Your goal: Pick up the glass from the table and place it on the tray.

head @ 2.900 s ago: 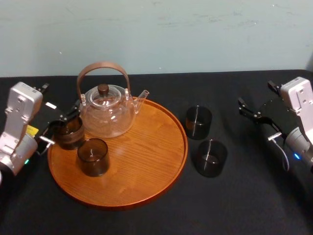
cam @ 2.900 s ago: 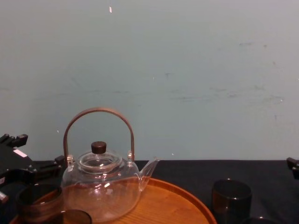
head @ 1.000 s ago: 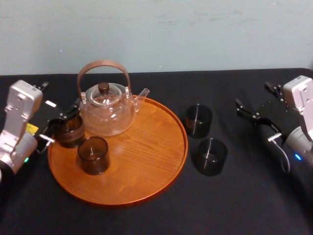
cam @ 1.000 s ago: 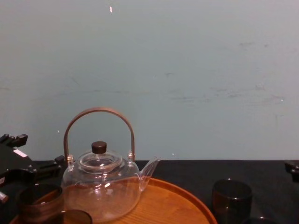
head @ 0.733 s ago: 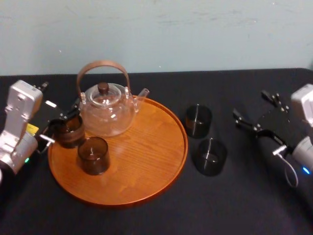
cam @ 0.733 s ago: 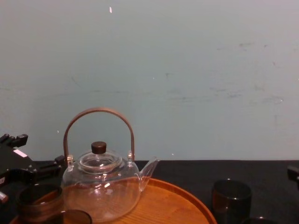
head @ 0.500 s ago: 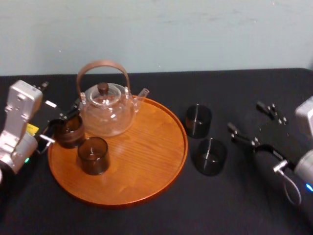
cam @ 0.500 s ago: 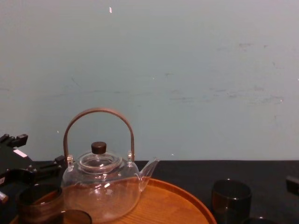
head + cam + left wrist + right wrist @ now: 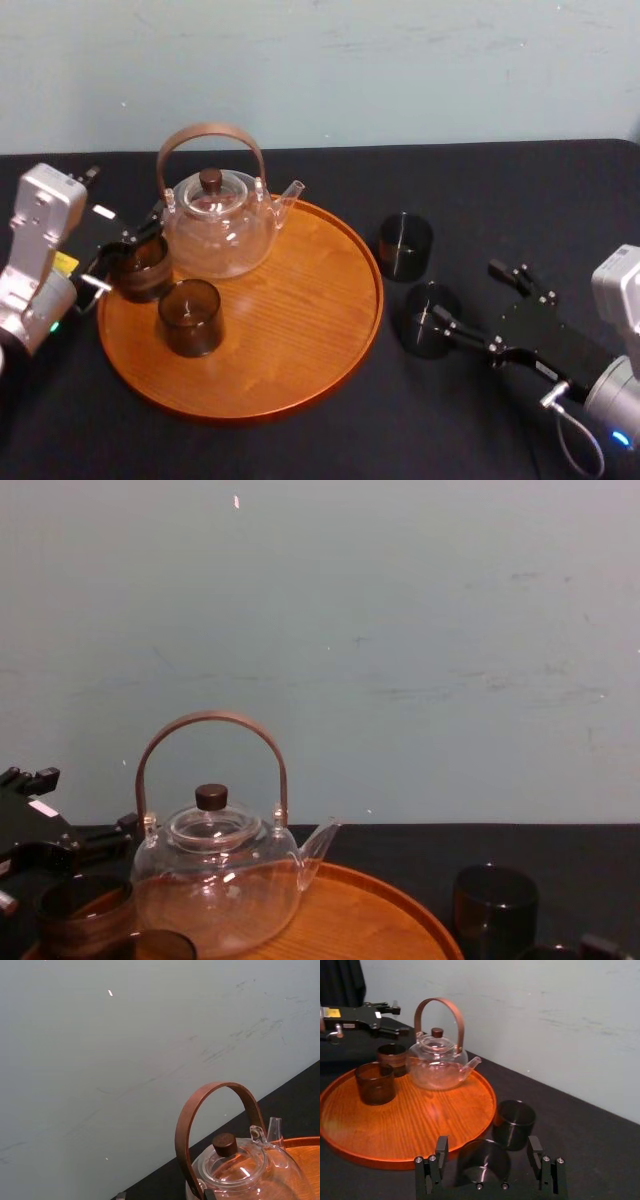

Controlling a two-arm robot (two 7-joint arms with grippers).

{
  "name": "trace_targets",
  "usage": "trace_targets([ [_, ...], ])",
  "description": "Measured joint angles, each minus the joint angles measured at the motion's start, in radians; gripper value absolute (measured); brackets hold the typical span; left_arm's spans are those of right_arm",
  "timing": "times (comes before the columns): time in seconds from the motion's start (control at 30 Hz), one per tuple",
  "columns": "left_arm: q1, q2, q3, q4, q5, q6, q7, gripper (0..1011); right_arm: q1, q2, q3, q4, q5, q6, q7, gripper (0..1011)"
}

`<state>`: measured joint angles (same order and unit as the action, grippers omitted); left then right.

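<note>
Glass first: the near glass (image 9: pixel 428 322), a short, dark, smoky tumbler, stands upright on the black table (image 9: pixel 300 455). It is just off the right side of the tray (image 9: pixel 300 320), close to the rim but not touching it. A second one like it, the far glass (image 9: pixel 405 246), stands a little farther back on the cloth, also clear of the tray and apart from the first. My right gripper (image 9: pixel 467 290) reaches in low from the right with its claw spread wide. In the head view its lower fingertip lies over the right edge of the near glass, and the other finger sits well off to the upper right. Through the right wrist camera the two black fingers (image 9: pixel 441 1150) frame the mouth of the near glass, with the far glass just beyond. I cannot tell from these views whether the fingers are down level with the glass wall or above it, and I see no firm grip on it. The tray holds a clear teapot (image 9: pixel 220 230) with a brown hoop handle and a dark knob, set at its back left. With it are a front tray glass (image 9: pixel 190 318) and a left tray glass (image 9: pixel 140 268) at the tray's left edge. My left gripper (image 9: pixel 128 240) is parked beside that left tray glass, at the far left of the table.
</note>
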<state>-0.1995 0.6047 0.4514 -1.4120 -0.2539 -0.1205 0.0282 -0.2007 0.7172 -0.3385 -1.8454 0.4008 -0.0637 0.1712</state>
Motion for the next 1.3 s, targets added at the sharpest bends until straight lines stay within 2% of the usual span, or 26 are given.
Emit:
trace_targets([
  [0.53,0.000,0.000,0.000,0.000,0.000,0.000,0.000,1001,-0.009,-0.045,0.009,0.036,-0.004,0.040,0.039,1002],
  [1.3,0.000,0.000,0.000,0.000,0.000,0.000,0.000,1001,-0.009,-0.105,0.044,0.099,-0.036,0.061,0.081,1002],
])
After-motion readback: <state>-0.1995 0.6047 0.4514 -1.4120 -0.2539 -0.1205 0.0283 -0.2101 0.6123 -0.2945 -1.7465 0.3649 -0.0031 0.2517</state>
